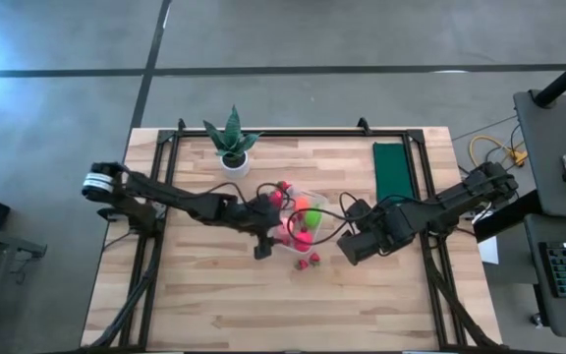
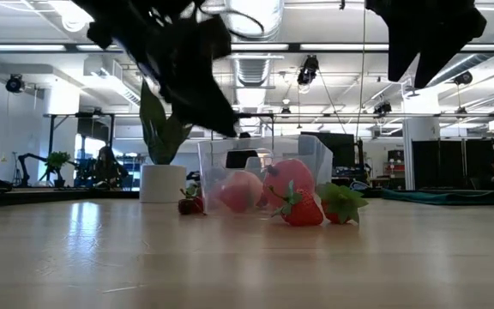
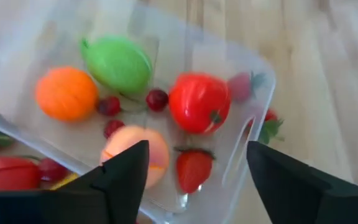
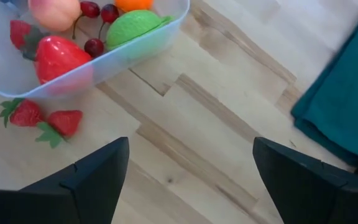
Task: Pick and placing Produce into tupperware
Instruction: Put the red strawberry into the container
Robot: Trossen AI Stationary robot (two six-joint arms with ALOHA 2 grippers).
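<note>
The clear tupperware tub [image 1: 301, 218] [image 3: 166, 81] stands mid-table on its base. It holds a green piece [image 3: 118, 63], an orange one [image 3: 66, 93], a red one [image 3: 199, 102], a pink peach [image 3: 138, 149], a strawberry [image 3: 191, 169] and cherries. Two strawberries [image 4: 25, 112] [image 4: 64, 122] lie on the wood beside the tub's near wall. More red pieces [image 3: 8, 171] lie outside its left side. My left gripper [image 1: 261, 236] [image 3: 197, 155] hangs open above the tub's left part. My right gripper [image 1: 350, 246] [image 4: 191, 146] is open above bare wood, right of the tub.
A green spiky plant in a white pot [image 1: 232, 147] stands toward the far edge, left of the tub. A dark green cloth [image 1: 393, 169] [image 4: 347, 118] lies flat at the far right. Black frame rails [image 1: 155, 197] run along the table's sides.
</note>
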